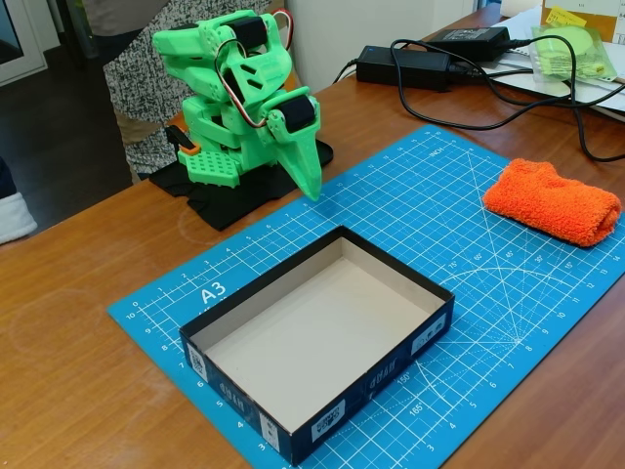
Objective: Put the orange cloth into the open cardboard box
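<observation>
The orange cloth (554,202) lies bunched on the right part of the blue cutting mat (420,205), near the mat's far right edge. The open cardboard box (430,337), dark outside and beige inside, sits empty on the mat's near left part. The green arm is folded at the back left, its gripper (310,176) pointing down just over the mat's far edge, fingers together and holding nothing. The gripper is well left of the cloth and behind the box.
Black power bricks and cables (444,59) lie on the wooden table at the back right, with a green packet (571,44) beyond. The arm's base stands on a black pad (229,200). A person stands behind the arm at the back left.
</observation>
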Motion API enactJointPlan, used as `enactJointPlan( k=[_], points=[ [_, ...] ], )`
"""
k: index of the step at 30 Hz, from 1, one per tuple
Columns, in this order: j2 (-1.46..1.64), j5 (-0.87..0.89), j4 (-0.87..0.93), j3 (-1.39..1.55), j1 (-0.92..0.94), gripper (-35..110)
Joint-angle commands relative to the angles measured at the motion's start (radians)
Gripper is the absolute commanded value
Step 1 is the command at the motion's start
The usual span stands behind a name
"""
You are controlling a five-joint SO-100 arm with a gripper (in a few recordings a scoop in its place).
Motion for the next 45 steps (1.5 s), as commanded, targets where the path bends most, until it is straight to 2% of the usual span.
enactJointPlan(
  k=[1, 33, 36, 39, 41, 45],
  points=[
    [0.012, 0.011, 0.005, 0.006, 0.012, 0],
    [0.012, -0.026, 0.003, 0.006, -0.038, 0],
    [0.012, -0.140, -0.029, -0.003, -0.057, 0],
    [0.008, -0.167, -0.058, -0.173, -0.008, 1],
    [-0.083, -0.178, -0.008, -0.399, -0.071, 1],
    [-0.660, -0.153, 0.098, -0.942, -0.221, 3]
  ],
)
